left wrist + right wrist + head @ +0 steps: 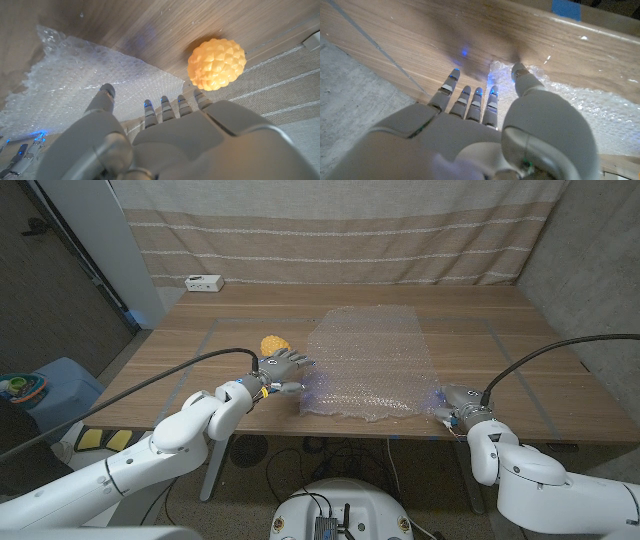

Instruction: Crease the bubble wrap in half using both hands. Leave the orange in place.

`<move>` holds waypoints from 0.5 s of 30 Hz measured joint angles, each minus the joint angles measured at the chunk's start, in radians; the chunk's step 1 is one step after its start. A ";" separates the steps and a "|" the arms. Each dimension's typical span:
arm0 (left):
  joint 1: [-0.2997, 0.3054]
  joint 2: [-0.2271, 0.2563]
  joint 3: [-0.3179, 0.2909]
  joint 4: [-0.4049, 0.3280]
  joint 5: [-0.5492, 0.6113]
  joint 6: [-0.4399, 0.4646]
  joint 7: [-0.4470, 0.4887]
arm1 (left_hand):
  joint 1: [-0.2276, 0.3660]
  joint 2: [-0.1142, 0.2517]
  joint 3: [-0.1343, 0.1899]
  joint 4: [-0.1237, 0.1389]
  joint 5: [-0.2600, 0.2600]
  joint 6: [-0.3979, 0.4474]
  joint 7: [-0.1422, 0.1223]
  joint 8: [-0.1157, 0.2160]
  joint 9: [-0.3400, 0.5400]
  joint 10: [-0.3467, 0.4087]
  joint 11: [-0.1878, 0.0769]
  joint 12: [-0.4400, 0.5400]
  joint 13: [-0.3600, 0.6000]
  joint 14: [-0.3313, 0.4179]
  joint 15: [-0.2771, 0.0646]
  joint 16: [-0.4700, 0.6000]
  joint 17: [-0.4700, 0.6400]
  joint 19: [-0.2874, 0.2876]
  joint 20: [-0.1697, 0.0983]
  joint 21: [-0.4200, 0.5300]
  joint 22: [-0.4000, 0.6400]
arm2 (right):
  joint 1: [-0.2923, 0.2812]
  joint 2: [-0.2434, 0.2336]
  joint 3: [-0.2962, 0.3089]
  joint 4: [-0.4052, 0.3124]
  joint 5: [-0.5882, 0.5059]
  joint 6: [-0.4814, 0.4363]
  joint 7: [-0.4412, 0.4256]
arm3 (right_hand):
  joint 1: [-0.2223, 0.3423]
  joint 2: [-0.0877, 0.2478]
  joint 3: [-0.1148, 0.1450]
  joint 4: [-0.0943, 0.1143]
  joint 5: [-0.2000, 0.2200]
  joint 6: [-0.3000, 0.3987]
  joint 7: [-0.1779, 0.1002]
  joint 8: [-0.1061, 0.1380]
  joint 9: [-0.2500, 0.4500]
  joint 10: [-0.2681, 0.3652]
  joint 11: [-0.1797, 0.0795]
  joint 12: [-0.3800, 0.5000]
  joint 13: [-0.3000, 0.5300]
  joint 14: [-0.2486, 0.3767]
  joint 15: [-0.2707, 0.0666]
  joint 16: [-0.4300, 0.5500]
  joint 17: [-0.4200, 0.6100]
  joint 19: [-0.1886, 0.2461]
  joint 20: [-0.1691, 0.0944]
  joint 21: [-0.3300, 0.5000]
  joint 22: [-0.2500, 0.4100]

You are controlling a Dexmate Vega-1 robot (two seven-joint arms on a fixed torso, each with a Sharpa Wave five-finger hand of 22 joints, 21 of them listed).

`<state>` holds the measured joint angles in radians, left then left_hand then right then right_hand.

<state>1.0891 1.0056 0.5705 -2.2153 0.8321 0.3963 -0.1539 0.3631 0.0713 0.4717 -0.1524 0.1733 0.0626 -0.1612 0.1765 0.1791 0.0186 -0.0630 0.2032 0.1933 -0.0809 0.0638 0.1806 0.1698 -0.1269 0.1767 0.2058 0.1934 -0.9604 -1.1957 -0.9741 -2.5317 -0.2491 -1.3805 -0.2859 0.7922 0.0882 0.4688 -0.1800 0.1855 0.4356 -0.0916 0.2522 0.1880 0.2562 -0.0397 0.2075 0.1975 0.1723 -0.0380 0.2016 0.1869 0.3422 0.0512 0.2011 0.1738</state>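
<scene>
**Hands at both near corners of the flat bubble wrap**

Left hand (283, 369) hovers at the near left edge of the bubble wrap (370, 365), fingers spread and holding nothing; in its wrist view the fingertips (162, 102) reach over the sheet's edge. The right hand (452, 404) sits at the sheet's near right corner, fingers apart, thumb (521, 76) at the wrap's edge; whether it touches cannot be told. The bubble wrap lies unfolded across the middle of the tabletop (520, 330). The orange (273, 343) rests just beside the sheet's left edge, beyond the left hand. A white box (203, 282) stands at the far left corner.
</scene>
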 measured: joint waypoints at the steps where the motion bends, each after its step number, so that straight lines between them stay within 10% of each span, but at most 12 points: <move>1: 0.001 0.000 -0.001 -0.001 0.000 0.000 0.000 | 0.000 0.000 0.000 0.000 0.000 0.000 0.000 0.000 0.000 -0.001 -0.001 0.000 0.000 0.000 0.000 0.000 0.000 0.000 0.000 0.000 0.000 | 0.001 0.001 -0.001 0.002 -0.001 0.000 0.000 | 0.005 0.000 -0.004 0.004 0.000 0.031 0.000 0.007 -0.001 0.011 -0.003 0.000 0.000 0.007 0.000 0.003 0.001 0.005 -0.005 0.000 0.001; 15: 0.020 0.007 -0.018 -0.024 0.003 0.003 -0.001 | 0.000 0.000 -0.008 0.000 0.000 -0.016 0.005 0.000 0.000 -0.019 0.002 -0.004 0.000 -0.013 0.002 0.000 0.000 -0.013 0.002 0.000 0.000 | -0.060 0.039 0.021 0.078 -0.034 0.085 -0.093 | 0.188 0.008 -0.058 0.010 0.011 0.543 0.060 0.160 0.016 0.264 -0.046 0.030 0.000 0.193 -0.003 0.069 0.016 0.123 -0.051 0.023 0.006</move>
<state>1.1091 1.0128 0.5520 -2.2397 0.8350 0.3989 -0.1546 0.3631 0.0713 0.4638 -0.1519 0.1733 0.0464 -0.1559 0.1765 0.1791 -0.0008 -0.0610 0.1994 0.1932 -0.0937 0.0660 0.1807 0.1698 -0.1402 0.1792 0.2058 0.1932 -1.0201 -1.1569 -0.9532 -2.4541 -0.2827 -1.2950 -0.3792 0.9800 0.0964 0.4107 -0.1699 0.1966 0.9785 -0.0318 0.4118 0.2037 0.5205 -0.0860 0.2372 0.1974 0.3650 -0.0414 0.2709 0.2026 0.4657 0.0002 0.2243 0.1795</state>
